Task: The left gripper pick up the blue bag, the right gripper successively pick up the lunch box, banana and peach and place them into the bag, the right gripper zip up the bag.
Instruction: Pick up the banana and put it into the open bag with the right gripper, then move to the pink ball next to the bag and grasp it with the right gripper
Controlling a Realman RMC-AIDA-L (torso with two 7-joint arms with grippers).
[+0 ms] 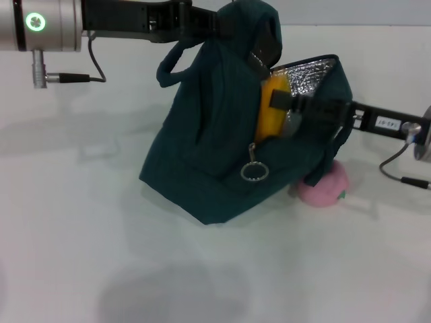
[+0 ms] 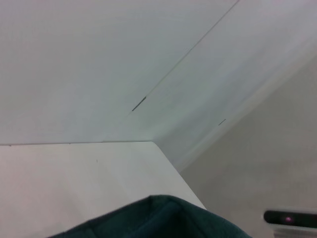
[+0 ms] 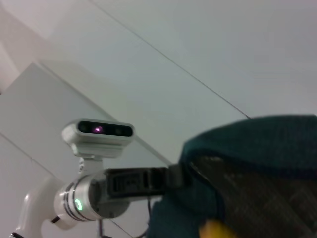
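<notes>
The white table [image 1: 81, 235] is carrying a dark teal fabric bag with silver foil lining [image 1: 209, 155], which is leaning, its mouth open toward the robot's right. The left gripper [image 1: 225, 23] is holding the bag by its top; its jaws are nearly shut on the cloth. The right gripper [image 1: 296, 111] is reaching into the mouth, its jaws pinching a yellow banana [image 1: 269, 111]. A pink round peach [image 1: 326, 185] is lying on the table, touching the bag's lower edge. A metal zip ring [image 1: 254, 171] is hanging on the front
</notes>
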